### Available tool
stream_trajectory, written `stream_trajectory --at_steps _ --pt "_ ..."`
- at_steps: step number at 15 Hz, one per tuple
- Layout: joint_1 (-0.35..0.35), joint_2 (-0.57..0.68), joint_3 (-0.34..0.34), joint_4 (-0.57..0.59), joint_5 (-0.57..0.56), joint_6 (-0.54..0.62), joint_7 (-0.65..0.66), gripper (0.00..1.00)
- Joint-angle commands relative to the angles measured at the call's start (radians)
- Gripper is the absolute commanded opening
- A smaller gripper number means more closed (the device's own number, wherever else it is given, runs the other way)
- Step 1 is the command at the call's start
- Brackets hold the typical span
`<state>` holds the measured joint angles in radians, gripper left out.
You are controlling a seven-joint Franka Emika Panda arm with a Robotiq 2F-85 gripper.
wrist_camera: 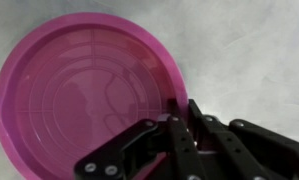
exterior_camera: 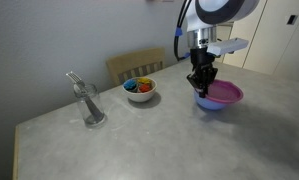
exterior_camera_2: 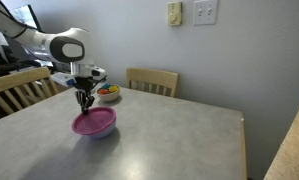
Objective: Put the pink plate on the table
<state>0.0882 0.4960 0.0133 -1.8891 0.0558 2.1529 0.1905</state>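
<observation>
Well, looking across the table point(exterior_camera: 139, 140), its top is a pale grey matte slab with a faint stone speckle and softly rounded edges. Close to the left corner, near the wall-side edge, stands a clear glass point(exterior_camera: 86, 103), tall and see-through. Further right along that same edge, in front of a wooden chair point(exterior_camera: 129, 63), sits a small white bowl point(exterior_camera: 140, 91), smooth and round, heaped with bright orange, blue and red pieces.

Right of that again, toward the far right stretch of the table, is a periwinkle-blue bowl point(exterior_camera: 208, 104), and on top of it lies the pink plate point(exterior_camera: 225, 94): round, shallow magenta plastic with a raised lip and faint concentric rings moulded into its floor. It looks a touch tilted. Whether it rests on the bowl's rim or hangs just clear of it, I can't tell from where I stand.

The arm point(exterior_camera_2: 49, 45), white with dark joints, reaches in over the table edge and bends down so the wrist points almost straight at the tabletop. The gripper point(exterior_camera: 201, 87) hangs at the plate's near-left rim. In the wrist view its black fingers point(wrist_camera: 194, 125) are drawn together on that rim, one on the inside of the lip and one outside, pinching the plastic.
</observation>
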Motion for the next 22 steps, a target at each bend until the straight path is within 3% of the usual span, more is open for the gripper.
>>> stream_trajectory --at_steps 1,10,22 --pt "0.009 -0.058 -0.004 -0.011 -0.028 -0.083 0.012 0.03" --pt "0.057 -0.109 0.025 0.056 -0.109 -0.285 0.002 0.03" --pt "0.119 0.092 0.147 0.276 -0.071 -0.309 -0.204 0.03"
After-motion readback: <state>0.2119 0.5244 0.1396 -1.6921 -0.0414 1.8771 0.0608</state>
